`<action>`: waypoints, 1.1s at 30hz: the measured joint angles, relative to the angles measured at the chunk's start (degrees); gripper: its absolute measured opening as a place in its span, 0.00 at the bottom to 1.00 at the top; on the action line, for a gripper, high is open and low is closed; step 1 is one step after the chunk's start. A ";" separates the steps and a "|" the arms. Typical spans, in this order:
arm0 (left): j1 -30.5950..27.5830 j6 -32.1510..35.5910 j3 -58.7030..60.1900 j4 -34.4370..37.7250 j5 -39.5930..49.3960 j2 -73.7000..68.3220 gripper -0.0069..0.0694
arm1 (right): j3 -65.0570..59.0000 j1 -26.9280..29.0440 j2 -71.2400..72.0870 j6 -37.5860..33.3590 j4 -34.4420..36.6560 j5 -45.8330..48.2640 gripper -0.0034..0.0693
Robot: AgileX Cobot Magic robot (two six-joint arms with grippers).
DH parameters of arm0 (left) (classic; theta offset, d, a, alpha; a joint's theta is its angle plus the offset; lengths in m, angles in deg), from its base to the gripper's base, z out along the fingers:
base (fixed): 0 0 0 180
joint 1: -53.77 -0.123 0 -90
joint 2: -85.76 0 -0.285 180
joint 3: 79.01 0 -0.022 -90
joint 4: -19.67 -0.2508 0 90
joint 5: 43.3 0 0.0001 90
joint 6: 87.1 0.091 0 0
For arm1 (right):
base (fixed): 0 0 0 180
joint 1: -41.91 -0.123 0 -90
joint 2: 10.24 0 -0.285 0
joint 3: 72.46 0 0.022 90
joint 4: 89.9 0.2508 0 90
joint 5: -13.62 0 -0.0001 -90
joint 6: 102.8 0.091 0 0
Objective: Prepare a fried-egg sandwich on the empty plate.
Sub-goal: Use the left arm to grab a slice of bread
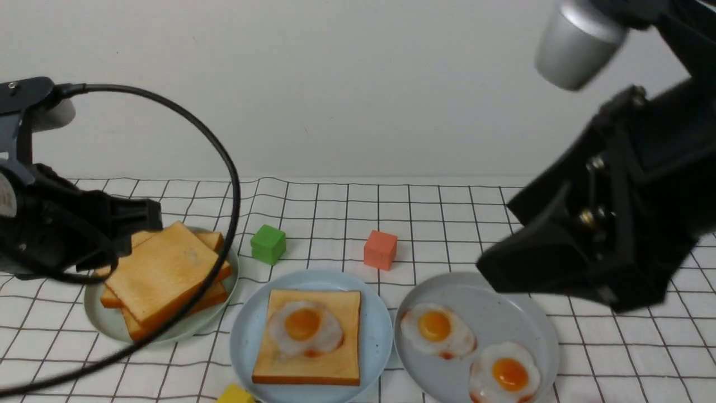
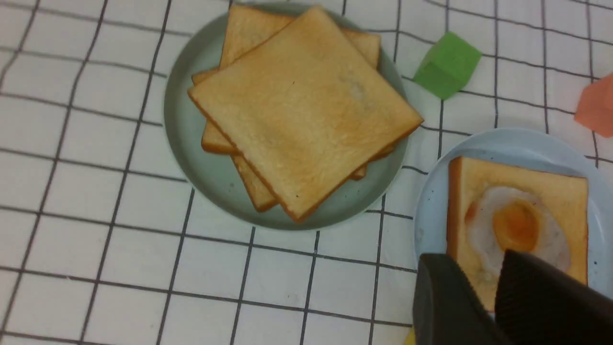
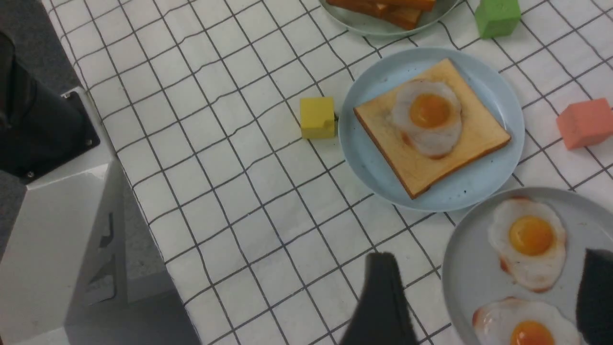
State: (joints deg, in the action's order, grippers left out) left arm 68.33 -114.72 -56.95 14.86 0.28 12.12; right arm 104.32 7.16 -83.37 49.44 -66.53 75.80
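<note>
The light blue plate (image 1: 249, 341) sits front and centre with one toast slice (image 1: 335, 361) on it and a fried egg (image 1: 305, 328) lying on the toast, uncovered. To its left is a pile of plain toast slices (image 1: 162, 271) on a pale green plate (image 1: 100, 322). My left gripper (image 2: 476, 261) hovers by the left side of that pile, its jaws a narrow gap apart with nothing between them. My right gripper (image 3: 488, 256) is wide open and empty above the grey plate (image 1: 492, 302), which holds two fried eggs (image 1: 436, 331).
A green cube (image 1: 268, 243) and a salmon cube (image 1: 380, 249) stand behind the plates, and a yellow cube (image 1: 235, 395) is by the blue plate's front left. The left arm's black cable (image 1: 226, 162) loops over the toast pile. The checked cloth's edge and the white robot base (image 3: 57, 239) lie near the right arm.
</note>
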 joint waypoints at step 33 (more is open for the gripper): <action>-32.18 37.77 -1.37 53.83 -7.16 -34.98 0.67 | -16.18 0.00 15.70 -11.39 10.60 -6.25 0.03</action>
State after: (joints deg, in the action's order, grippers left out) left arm 36.15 -76.95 -58.32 68.70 -6.87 -22.86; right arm 88.14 7.16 -67.67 38.05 -55.94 69.55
